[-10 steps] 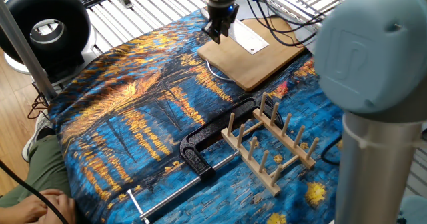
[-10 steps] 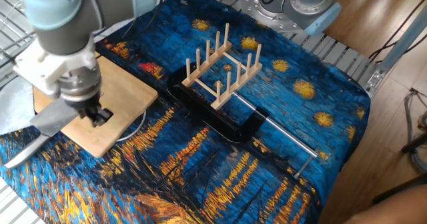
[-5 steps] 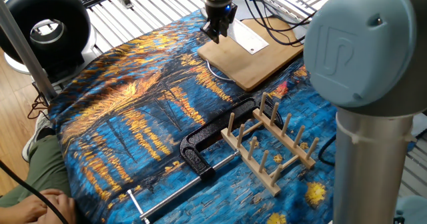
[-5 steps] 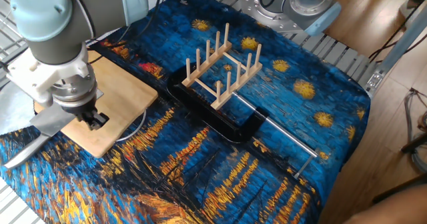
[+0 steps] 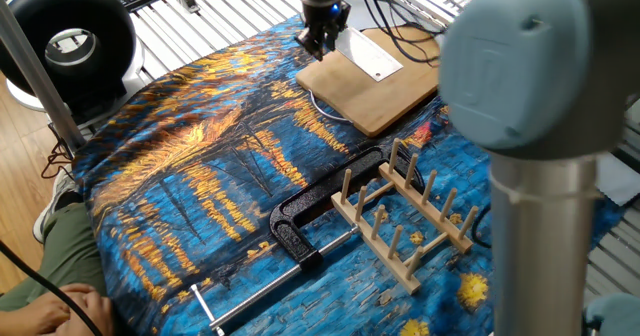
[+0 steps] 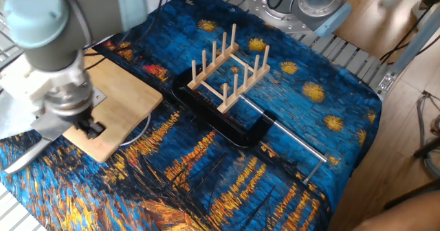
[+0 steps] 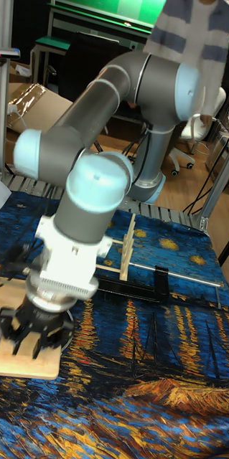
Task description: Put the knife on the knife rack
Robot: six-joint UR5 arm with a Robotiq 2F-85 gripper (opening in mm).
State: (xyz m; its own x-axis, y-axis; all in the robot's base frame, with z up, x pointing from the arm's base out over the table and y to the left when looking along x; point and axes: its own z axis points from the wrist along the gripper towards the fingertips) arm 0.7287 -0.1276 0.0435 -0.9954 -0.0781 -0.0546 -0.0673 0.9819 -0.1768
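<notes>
The knife [image 5: 372, 56] lies flat across the edge of a bamboo cutting board [image 5: 390, 101], its pale blade showing a small dark dot. My gripper [image 5: 322, 38] hangs just over the board's left corner, at the knife's left end, with nothing held. In the tall fixed view the blurred fingers of the gripper [image 7: 35, 333] look spread, so it is open. The other fixed view shows the gripper [image 6: 91, 128] low over the board [image 6: 127, 97]. The light-wood knife rack [image 5: 405, 216] [image 6: 227, 69] stands upright on the blue cloth, well apart from the gripper.
A black clamp with a steel rod [image 5: 295, 226] [image 6: 227, 124] lies beside the rack. A black ring-shaped device [image 5: 70, 36] sits at the far left. Cables [image 5: 420, 36] run behind the board. A person's hand [image 5: 50, 311] is at the near left corner.
The gripper has slid a little toward the board's far-left corner, along the knife's end. The knife, board and rack have not moved.
</notes>
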